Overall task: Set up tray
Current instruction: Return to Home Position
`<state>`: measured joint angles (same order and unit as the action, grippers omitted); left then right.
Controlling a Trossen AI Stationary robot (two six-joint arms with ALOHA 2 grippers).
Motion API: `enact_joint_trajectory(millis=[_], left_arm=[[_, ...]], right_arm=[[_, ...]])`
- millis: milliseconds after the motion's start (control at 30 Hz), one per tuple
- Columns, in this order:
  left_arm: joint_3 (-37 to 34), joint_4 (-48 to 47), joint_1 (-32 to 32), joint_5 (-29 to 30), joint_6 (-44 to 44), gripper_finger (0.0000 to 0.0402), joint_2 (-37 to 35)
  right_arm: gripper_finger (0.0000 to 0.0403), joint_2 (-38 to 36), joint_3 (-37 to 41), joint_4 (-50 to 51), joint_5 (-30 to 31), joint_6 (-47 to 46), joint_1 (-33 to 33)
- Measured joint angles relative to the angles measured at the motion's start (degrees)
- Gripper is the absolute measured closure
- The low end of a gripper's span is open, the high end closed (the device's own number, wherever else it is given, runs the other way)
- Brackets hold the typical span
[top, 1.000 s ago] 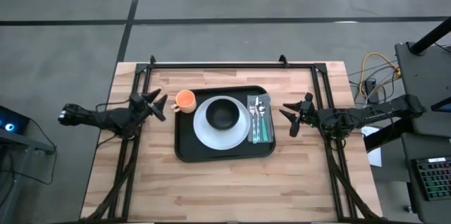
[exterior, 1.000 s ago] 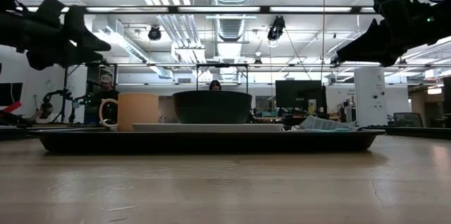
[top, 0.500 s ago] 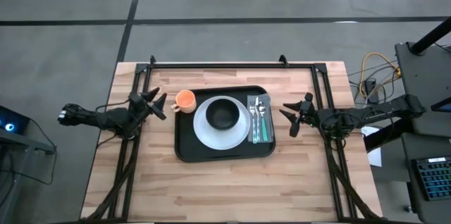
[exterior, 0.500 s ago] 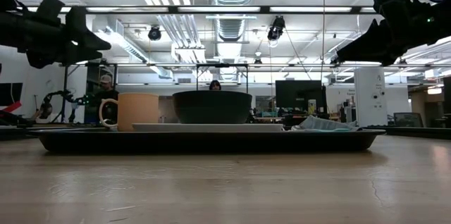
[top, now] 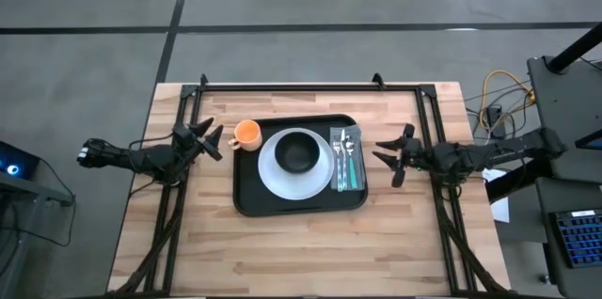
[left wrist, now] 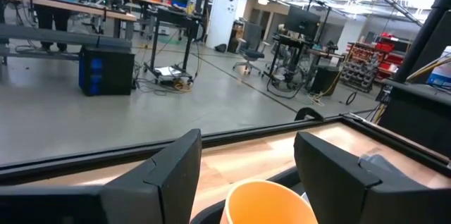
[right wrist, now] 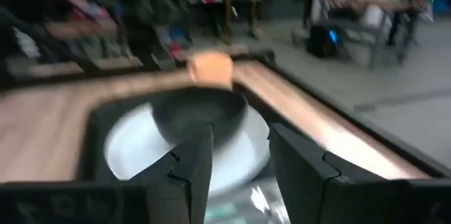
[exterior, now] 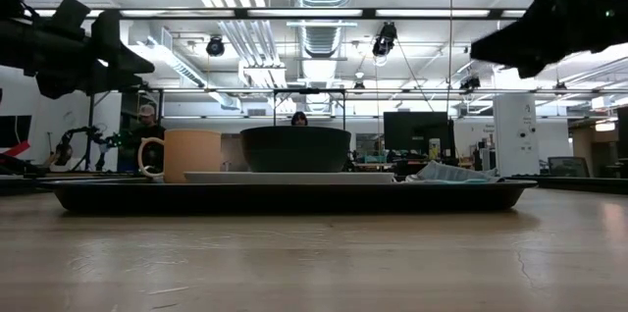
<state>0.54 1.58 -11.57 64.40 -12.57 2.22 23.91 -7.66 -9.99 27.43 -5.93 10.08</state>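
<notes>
Two dark arms flank the wooden table point(top: 301, 252), a pale plank top with visible grain; at its middle lies the tray point(top: 282, 203), black, rectangular, round-cornered with a raised rim, fully laid, so I judge only the retreat remains. The left gripper point(top: 211, 139) hangs wide and empty just beside the tray's left rim; the right gripper point(top: 386, 160), likewise spread and holding nothing, hangs near the right rim. On the tray a smooth white round plate point(top: 271, 179) carries a dark matte bowl point(top: 299, 153); an orange cup point(top: 246, 133) stands at the corner nearest the left gripper, and it seems the likeliest casualty, light and tall enough to tip if that arm swings inward; a grey folded napkin point(top: 353, 135) bears slim green cutlery point(top: 346, 175), which a low sweep from the right arm could scatter.
</notes>
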Motion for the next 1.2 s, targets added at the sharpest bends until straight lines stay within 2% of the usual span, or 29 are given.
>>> enact_joint_trajectory(millis=[133, 267, 500, 633, 900, 1067, 1200], left_arm=[[0.0, 0.0, 0.0, 0.0, -0.2, 0.0194, 0.0], [0.0, 0.0, 0.0, -0.1, -0.2, 0.0194, 0.0], [0.0, 0.0, 0.0, -0.2, -0.2, 0.0194, 0.0], [0.0, 0.0, 0.0, -0.2, -0.2, 0.0194, 0.0], [0.0, 0.0, 0.0, -0.2, -1.7, 0.0194, 0.0], [0.0, 0.0, 0.0, -0.2, -1.7, 0.0194, 0.1], [0.0, 0.0, 0.0, -0.2, -1.7, 0.0194, 0.1]], right_arm=[[0.0275, -3.0, 2.1, -6.6, -4.9, 3.3, 0.0], [0.0275, -5.7, 3.3, -7.6, -8.0, 3.5, 0.0], [0.0275, -9.8, 7.1, -9.7, -8.7, 3.0, 0.0], [0.0275, -11.2, 7.2, -10.1, -11.0, 3.7, 0.0], [0.0275, -11.9, 7.2, -11.1, -11.5, 6.1, 0.0], [0.0275, -12.0, 7.1, -17.3, -18.8, 7.4, 0.0], [0.0275, -12.3, 7.1, -16.9, -22.7, 5.2, 0.0]])
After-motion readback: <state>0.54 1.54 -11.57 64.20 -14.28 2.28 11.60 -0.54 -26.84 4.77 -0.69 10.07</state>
